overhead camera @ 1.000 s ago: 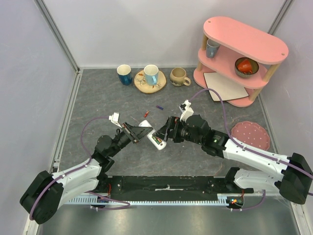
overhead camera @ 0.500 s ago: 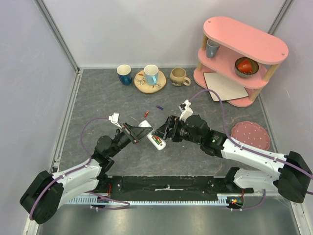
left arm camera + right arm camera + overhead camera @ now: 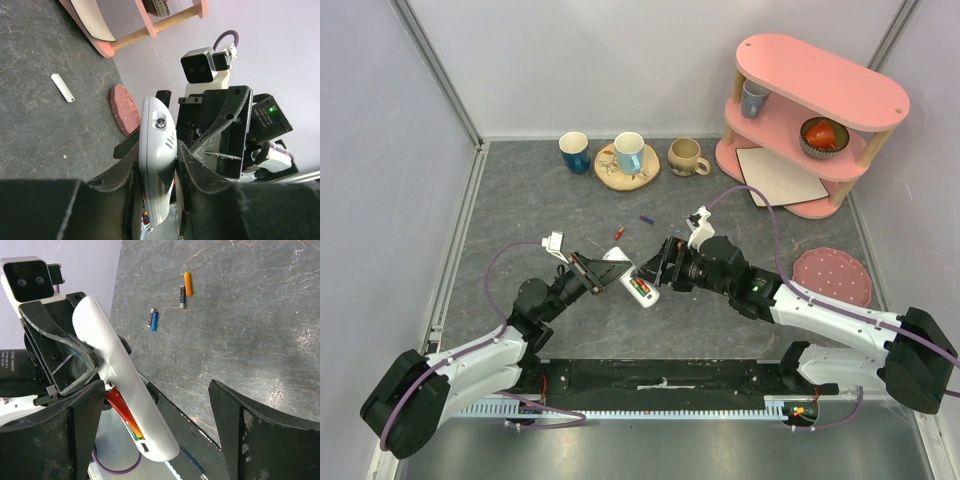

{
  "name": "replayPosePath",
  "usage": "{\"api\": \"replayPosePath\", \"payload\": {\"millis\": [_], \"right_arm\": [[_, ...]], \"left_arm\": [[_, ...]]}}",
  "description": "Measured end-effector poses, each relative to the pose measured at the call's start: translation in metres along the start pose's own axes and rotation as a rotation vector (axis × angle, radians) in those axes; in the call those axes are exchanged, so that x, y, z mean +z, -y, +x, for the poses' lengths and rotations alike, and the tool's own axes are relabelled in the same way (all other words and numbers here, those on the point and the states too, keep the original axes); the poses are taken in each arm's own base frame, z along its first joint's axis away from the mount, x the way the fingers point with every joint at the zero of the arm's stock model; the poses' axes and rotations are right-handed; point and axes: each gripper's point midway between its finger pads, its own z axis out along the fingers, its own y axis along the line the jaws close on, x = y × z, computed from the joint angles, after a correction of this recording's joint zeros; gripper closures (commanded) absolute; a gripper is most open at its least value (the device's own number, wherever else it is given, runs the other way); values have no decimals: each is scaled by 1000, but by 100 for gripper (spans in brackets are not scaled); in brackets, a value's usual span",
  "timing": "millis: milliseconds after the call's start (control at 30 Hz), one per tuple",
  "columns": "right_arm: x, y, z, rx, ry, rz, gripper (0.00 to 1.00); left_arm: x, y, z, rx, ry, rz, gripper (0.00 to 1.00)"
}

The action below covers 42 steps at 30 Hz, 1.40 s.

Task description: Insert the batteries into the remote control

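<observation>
My left gripper (image 3: pixel 603 270) is shut on the white remote control (image 3: pixel 628 279) and holds it off the table, back side open. In the left wrist view the remote control (image 3: pixel 157 165) is pinched edge-on between the two fingers. A red-orange battery (image 3: pixel 119 406) and a green one (image 3: pixel 134 429) lie in its open compartment. My right gripper (image 3: pixel 155 390) is open, its fingers astride the remote's (image 3: pixel 125 390) lower end without touching it. Loose batteries lie on the table: orange (image 3: pixel 187 283), dark (image 3: pixel 182 296) and blue (image 3: pixel 153 319). From above, a red battery (image 3: pixel 618 233) and a purple one (image 3: pixel 646 219) show.
A small white strip (image 3: pixel 63 87) lies on the table near the round pink coaster (image 3: pixel 832 276). At the back stand a blue cup (image 3: pixel 574 152), a cup on a wooden disc (image 3: pixel 629 153) and a beige mug (image 3: pixel 686 156). The pink shelf (image 3: pixel 815 120) holds a white card (image 3: pixel 782 176).
The right arm has crept slightly left towards the remote, its jaws narrowing a touch. The left gripper keeps its hold in the same place.
</observation>
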Motion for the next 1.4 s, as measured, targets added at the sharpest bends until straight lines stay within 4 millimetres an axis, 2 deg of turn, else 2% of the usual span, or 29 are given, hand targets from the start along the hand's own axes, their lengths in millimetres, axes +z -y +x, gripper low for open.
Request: {"api": "replayPosePath", "payload": {"millis": [1400], "right_arm": [[-2, 1, 9, 38, -8, -64, 17]], "left_arm": [[0, 2, 1, 6, -6, -3, 98]]}}
